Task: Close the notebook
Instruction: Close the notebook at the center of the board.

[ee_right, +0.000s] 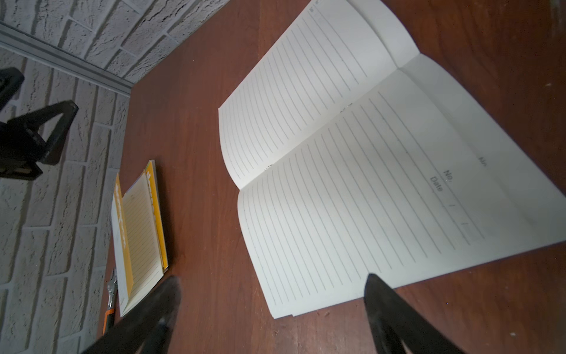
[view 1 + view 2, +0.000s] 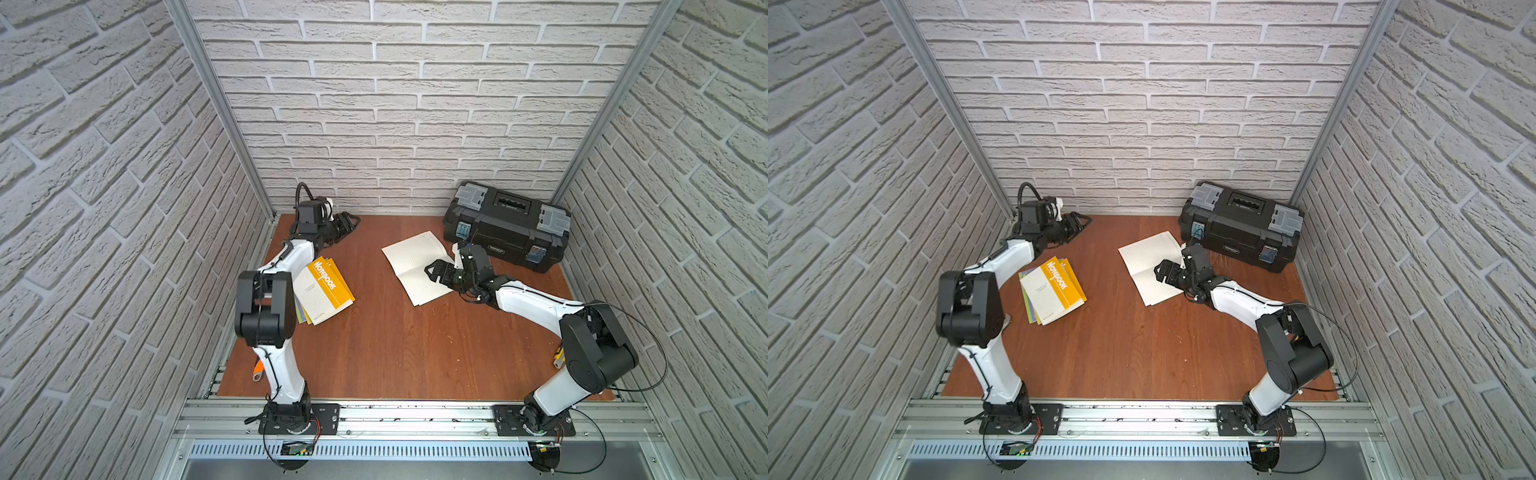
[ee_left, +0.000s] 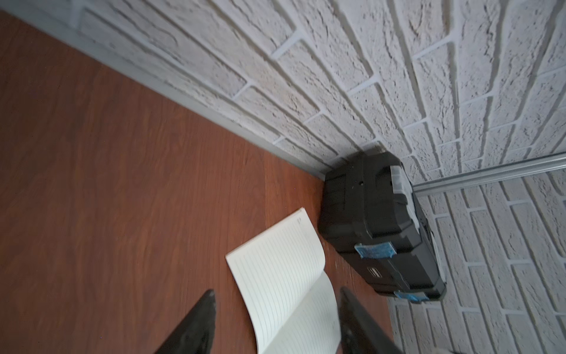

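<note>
The notebook [image 2: 409, 257] [image 2: 1147, 262] lies open and flat on the wooden table [image 2: 395, 345], lined pages up, just to the left of the toolbox. My right gripper [image 2: 433, 272] [image 2: 1161, 272] hovers low over its near page, by the outer edge. In the right wrist view that gripper [image 1: 272, 282] is open, with the corner of the notebook [image 1: 352, 171] between its fingertips [image 1: 375, 285] and nothing held. My left gripper [image 2: 351, 222] [image 2: 1079, 222] is moving fast far off at the back left by the wall, open [image 3: 275, 294] and empty, facing the notebook [image 3: 284, 275].
A stack of closed notebooks with an orange and white cover [image 2: 326, 291] [image 2: 1054, 291] [image 1: 137, 239] lies beside the left arm. A black toolbox [image 2: 507, 226] [image 2: 1241, 226] [image 3: 376, 226] stands in the back right corner. An orange-handled tool [image 2: 257, 370] [image 1: 108, 306] sits at the table's left edge.
</note>
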Controlling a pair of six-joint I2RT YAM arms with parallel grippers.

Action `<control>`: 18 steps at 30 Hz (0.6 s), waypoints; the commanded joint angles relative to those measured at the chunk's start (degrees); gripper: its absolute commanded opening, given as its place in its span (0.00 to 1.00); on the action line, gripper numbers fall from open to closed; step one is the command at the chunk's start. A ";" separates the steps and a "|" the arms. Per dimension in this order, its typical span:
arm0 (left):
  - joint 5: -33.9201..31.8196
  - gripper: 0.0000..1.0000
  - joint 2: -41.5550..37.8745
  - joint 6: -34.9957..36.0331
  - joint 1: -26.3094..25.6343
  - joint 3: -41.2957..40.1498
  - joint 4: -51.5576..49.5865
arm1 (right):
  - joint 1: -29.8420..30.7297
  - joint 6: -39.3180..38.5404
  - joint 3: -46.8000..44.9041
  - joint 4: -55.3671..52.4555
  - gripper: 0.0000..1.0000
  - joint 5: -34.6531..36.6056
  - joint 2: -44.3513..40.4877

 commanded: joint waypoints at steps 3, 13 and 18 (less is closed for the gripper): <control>-1.49 0.62 15.46 3.75 -3.44 17.28 -12.42 | -1.03 1.34 -0.10 3.76 0.93 2.34 4.09; -4.24 0.62 14.95 -1.04 -7.06 10.18 -7.08 | -1.71 -0.41 5.13 5.34 0.93 -1.83 11.87; -2.37 0.60 13.40 -7.01 -8.03 2.90 -0.11 | -1.71 -0.33 4.65 4.49 0.93 -2.30 13.18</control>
